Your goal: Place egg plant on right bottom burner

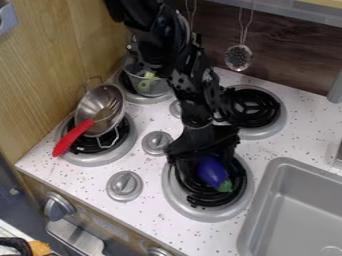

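Eggplant (212, 171) — just one — on one of four burners (172, 196), one claw (203, 156) wide above.

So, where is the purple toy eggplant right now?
In the camera view, the purple toy eggplant is at the front-right black coil burner, just below the black gripper and left of the grey sink.

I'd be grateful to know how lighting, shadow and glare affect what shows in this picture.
In the camera view, light looks fairly even on the speckled counter; pale highlights sit on the metal bowl; the black arm blends into the dark burner coils, hiding edges, while the purple eggplant stands out, its upper end in shade.
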Controlling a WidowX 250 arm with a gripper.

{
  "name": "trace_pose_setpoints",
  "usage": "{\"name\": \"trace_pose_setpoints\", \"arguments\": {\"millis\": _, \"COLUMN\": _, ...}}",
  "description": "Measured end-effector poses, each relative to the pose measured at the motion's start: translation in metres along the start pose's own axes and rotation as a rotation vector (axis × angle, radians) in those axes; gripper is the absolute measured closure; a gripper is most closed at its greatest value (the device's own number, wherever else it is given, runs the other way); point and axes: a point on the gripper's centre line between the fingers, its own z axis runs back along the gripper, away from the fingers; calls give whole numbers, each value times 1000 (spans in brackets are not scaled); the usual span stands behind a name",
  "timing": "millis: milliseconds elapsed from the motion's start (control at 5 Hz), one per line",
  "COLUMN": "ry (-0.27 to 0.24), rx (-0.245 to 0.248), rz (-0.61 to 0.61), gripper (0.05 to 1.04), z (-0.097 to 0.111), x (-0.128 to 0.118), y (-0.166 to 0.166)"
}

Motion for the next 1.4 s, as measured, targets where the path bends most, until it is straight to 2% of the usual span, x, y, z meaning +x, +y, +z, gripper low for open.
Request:
{"name": "trace_pose_setpoints", "arguments": {"millis": 200, "ry": -22, "rx": 1, "rz": 17, "gripper": 84, "z": 9, "x": -1, "y": -4}}
{"name": "trace_pose_setpoints", "arguments": {"millis": 600, "ry": -14, "rx": 32, "rz": 75, "gripper": 84, "z": 36, "x": 3, "y": -11}}
{"name": "trace_pose_setpoints", "arguments": {"millis": 800, "ry": -40, "rx": 67, "rz": 26, "gripper": 84, "z": 45, "x": 8, "y": -6}}
{"name": "trace_pose_setpoints", "arguments": {"millis": 1000, "ry": -59, "rx": 45, "rz": -67, "gripper": 84, "z": 45, "x": 28, "y": 9}}
{"name": "trace_pose_setpoints", "arguments": {"millis": 1200, "ry": -98, "rx": 23, "rz": -238, "gripper": 84, "z": 43, "x": 47, "y": 24}}
{"name": "trace_pose_setpoints", "arguments": {"millis": 1400, "ry": -139, "rx": 7, "rz": -377, "gripper": 84, "z": 44, "x": 57, "y": 25}}
